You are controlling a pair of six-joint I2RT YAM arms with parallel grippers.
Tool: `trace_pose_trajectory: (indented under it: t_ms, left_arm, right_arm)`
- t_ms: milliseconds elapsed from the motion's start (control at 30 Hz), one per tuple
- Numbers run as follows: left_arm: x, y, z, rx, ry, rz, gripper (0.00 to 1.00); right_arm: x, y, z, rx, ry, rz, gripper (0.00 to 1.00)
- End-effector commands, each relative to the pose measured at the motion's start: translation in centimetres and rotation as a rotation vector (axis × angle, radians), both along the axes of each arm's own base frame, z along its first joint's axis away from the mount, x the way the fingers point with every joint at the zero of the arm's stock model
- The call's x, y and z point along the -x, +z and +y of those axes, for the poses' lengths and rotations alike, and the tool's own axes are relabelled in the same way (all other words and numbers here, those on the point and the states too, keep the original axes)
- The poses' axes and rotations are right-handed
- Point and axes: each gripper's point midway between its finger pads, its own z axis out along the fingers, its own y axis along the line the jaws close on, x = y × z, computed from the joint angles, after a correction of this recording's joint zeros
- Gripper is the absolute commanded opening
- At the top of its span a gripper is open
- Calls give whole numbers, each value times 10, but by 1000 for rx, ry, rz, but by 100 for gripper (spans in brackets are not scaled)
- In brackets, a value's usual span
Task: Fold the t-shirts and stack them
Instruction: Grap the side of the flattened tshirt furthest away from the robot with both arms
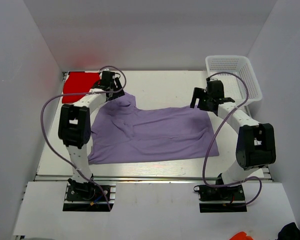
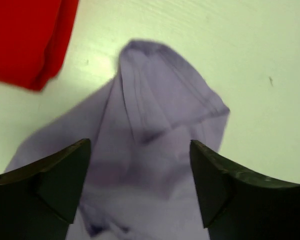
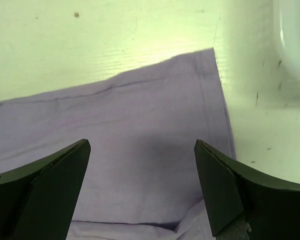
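1. Top external view gives us the lavender t-shirt (image 1: 155, 135) spread mostly flat across the middle of the table (image 1: 165, 82), wrinkled and not yet folded. The red t-shirt (image 1: 79, 82) lies as a folded rectangle at the far left corner.
2. Our left claw (image 2: 139, 145) hangs over the bunched sleeve (image 2: 160, 100) at the lavender shirt's far left, near the red one. Its jaws stand wide apart with nothing between them.
3. Our right claw (image 3: 140, 145) hovers over the far right corner (image 3: 210, 60) of the same shirt, near the white basket (image 3: 295, 40). It too is spread wide and holds nothing.
4. We judge the cloth light, thin and limp. It should sag and drape from any pinch, so both sides want lifting together.
5. We would bite the stitched edges: the seam at the right corner, and the sleeve's outer rim on the left. The doubled fabric there gives more to grip.
6. We see a risk at the sleeve, where the creased layers could slip or come up unevenly.
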Motion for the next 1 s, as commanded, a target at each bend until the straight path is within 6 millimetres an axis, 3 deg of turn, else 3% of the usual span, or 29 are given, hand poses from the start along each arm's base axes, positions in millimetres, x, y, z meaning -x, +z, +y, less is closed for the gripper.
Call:
trace_pose_trajectory:
  t_ms: [0,67,100,267,333,367,467,500,600,700,733,767,800,867,900,967]
  left_arm:
    - [-32,-2,16,-55,-8,-15,86]
    - [-50,-2,16,-58,-20,-26,81]
    - [-54,-21,16,-63,-21,4,79]
    - [-84,-24,21,-96,-19,-60,74]
    - [-91,-24,20,-95,-18,-70,68]
    - [-95,-33,25,-97,-10,-58,65]
    - [-101,-35,24,-98,-10,-52,43]
    - [-101,-36,22,-89,-19,-51,40]
    - [-104,-33,17,-70,-36,-67,30]
    - [-108,-28,17,-67,-36,-86,14]
    - [-110,-23,16,-66,-35,-96,2]
    - [-111,-21,18,-79,-34,-96,0]
    - [-111,-21,18,-79,-34,-96,0]
    - [-110,-16,18,-79,-34,-98,0]
    - [-110,-8,18,-77,-34,-111,0]
    - [-104,-6,20,-86,-41,-100,0]
  right_arm:
    - [-13,21,4,16,43,-48,90]
    - [-15,22,4,21,48,-49,90]
    - [-18,22,5,14,53,-48,90]
    - [-22,18,13,4,90,-29,90]
    - [-23,16,12,5,86,-22,90]
    - [-23,14,12,7,89,-17,90]
    - [-26,9,11,23,90,-4,90]
    - [-26,-2,10,41,84,23,90]
    - [-38,-8,1,99,46,35,90]
    - [-49,-13,-1,125,-5,47,90]
    - [-51,-18,-4,136,-27,54,90]
    - [-57,-16,-4,143,-52,45,90]
    - [-59,-28,-6,144,-73,70,90]
    - [-71,-20,-8,160,-123,51,90]
    - [-71,-33,-8,171,-133,80,90]
    - [-82,-29,-11,177,-188,62,90]
